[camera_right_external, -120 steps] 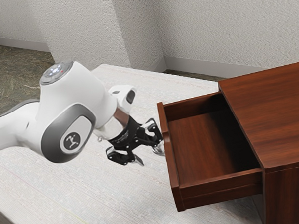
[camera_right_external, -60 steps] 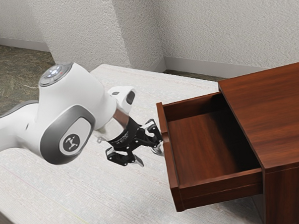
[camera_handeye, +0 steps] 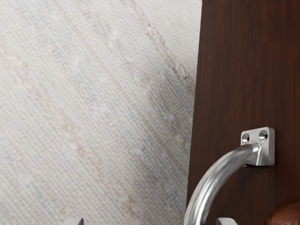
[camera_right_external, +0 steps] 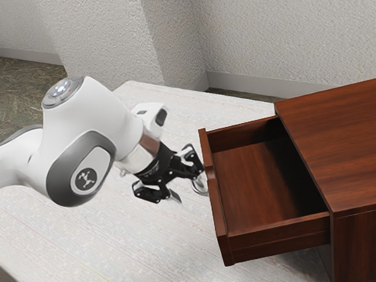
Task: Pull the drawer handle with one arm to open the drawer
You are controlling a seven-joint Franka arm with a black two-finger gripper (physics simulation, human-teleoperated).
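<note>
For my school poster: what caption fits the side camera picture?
A robot arm with its end effector at the metal handle of a wide-open wooden drawer.

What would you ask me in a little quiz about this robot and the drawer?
1. True or false: the wooden drawer is shut tight.
2. The drawer handle is: A) a silver metal arch, B) a round black knob, C) a red rope.
3. Fill in: the black gripper is at the drawer's ____.
Key: 1 false, it is pulled out; 2 A; 3 handle.
</note>
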